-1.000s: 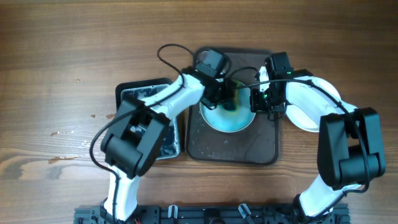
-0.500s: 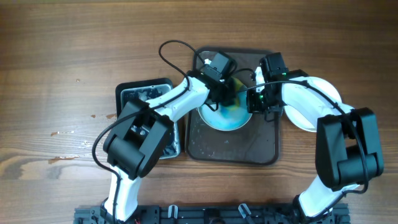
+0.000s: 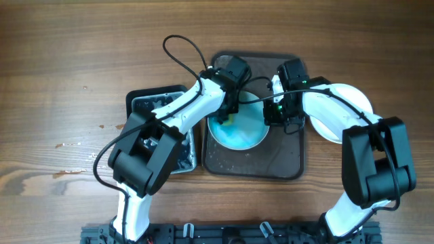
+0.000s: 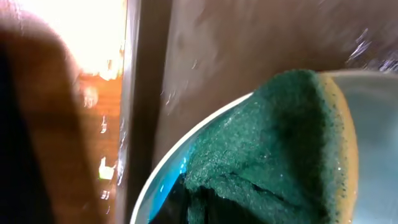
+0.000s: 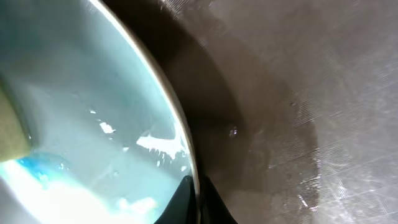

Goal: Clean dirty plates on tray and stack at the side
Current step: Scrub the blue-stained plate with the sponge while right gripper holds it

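Between the fingertips of the left pincer (image 3: 229, 113) sits a sponge (image 4: 267, 155), dark green on its rough face and yellow along one edge. The pincer is clenched on it, although its own fingers are almost fully hidden behind the sponge in the left wrist view. Directly under the sponge is the light blue plate (image 3: 241, 135), and the sponge presses on the wet inside of it, close to the rim on the side away from the other arm. Across the plate from this pincer, the right pincer (image 5: 198, 200) is closed on the plate's rim, one dark fingertip on the inside and one on the outside. A thin wet film with small white specks covers the plate surface next to this grip, and a piece of the yellow sponge edge shows at the far side of the right wrist view. Below both pincers lies the dark brown tray (image 3: 285, 159), which carries the plate. Beside the pinched rim a dark shadow falls on the tray, but I cannot tell whether the plate is lifted there. Outside the tray, beyond the right pincer, some white plates (image 3: 342, 112) rest on the wooden table (image 3: 68, 68). Beyond the left pincer, just beside the tray, stands a black tub (image 3: 139, 100) with wet contents.
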`<state>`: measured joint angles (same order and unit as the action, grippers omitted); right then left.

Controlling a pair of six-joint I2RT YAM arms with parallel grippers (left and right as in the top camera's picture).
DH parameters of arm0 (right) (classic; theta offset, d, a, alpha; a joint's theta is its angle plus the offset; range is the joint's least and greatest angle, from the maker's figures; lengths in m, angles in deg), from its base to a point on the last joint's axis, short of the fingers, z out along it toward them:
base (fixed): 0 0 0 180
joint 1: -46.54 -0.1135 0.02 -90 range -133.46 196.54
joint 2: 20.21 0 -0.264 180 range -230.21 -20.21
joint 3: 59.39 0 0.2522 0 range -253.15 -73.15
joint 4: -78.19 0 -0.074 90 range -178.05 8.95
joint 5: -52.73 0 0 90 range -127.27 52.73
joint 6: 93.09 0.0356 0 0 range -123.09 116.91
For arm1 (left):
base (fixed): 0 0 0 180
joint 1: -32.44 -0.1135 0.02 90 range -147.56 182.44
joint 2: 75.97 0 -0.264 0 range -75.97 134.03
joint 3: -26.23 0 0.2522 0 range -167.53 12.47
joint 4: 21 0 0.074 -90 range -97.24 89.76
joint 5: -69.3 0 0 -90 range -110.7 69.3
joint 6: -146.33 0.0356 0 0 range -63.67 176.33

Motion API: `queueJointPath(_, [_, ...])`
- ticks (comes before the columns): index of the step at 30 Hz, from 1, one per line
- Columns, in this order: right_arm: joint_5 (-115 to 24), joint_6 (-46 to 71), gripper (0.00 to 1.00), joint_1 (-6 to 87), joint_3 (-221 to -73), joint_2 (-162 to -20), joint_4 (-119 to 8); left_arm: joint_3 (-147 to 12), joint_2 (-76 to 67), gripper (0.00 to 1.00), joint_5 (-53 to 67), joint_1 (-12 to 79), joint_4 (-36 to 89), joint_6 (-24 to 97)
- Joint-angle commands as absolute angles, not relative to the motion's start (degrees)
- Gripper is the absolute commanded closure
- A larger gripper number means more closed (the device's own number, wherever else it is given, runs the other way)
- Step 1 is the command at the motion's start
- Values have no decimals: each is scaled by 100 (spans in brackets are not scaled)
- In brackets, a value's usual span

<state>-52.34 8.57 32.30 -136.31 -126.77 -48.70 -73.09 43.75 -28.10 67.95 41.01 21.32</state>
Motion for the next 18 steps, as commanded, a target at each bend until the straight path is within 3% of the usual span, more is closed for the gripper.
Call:
queueJointPath(1, [-4889, 739, 96, 3298, -13544, -12791, -4752, -7130, 4508, 96, -2316, 6607, 4674, 2119])
queueJointPath(6, [-4889, 737, 96, 3298, -13544, -12791, -4752, -7128, 4508, 96, -954, 6602, 4901, 2200])
queueJointPath(11, [-4887, 737, 96, 3298, -13544, -12791, -4750, -7121, 4510, 96, 478, 6758, 3990, 2570])
queueJointPath(18, [-4889, 734, 96, 3298, -13544, -12791, -4747, -7121, 4545, 96, 650, 7133, 2945, 1979])
